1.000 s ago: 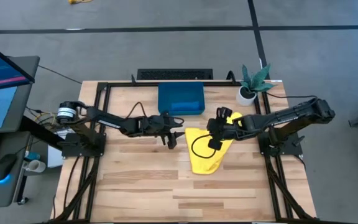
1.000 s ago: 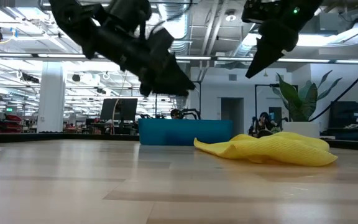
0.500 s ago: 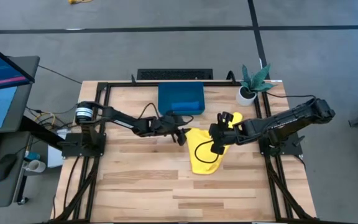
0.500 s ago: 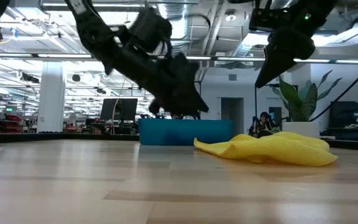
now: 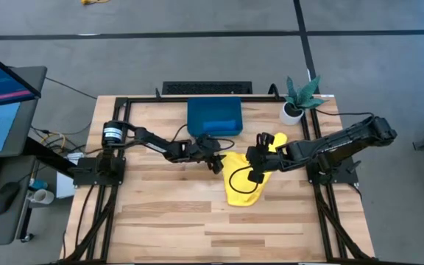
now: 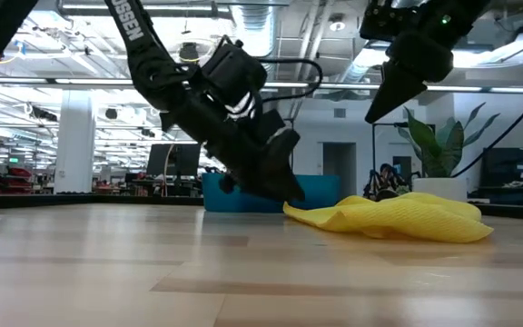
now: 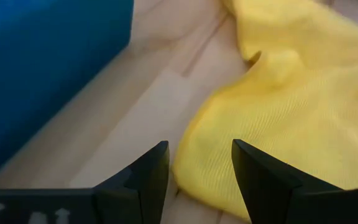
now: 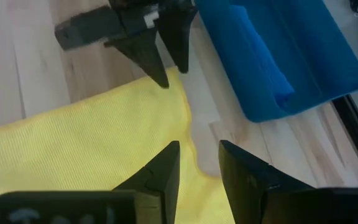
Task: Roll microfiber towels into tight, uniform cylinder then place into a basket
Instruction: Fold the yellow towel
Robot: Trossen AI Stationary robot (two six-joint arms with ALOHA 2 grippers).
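Note:
The yellow towel (image 5: 245, 180) lies crumpled on the table, right of its middle. My left gripper (image 5: 216, 163) is open, low at the towel's far left corner (image 7: 194, 171), one finger on each side of it. My right gripper (image 5: 260, 157) is open and empty, well above the towel's far part (image 6: 381, 102). The dark-blue tray (image 5: 191, 118) stands at the table's far side. A blue towel (image 8: 257, 59) lies in it. My left gripper's open fingers (image 7: 151, 177) stand on either side of the yellow towel's far left corner, slanting down from the table's left. I cannot tell whether they touch the cloth. The towel lies slack on the table.
A small white pot with a green plant (image 5: 294, 110) stands at the far right corner. A black frame runs along the table's edges. Bare wood lies toward the table's near edge and left side.
My left gripper has gone toward the table's right edge and down, from beside the tray to the yellow towel's far left corner. The towel has kept its place and shape.

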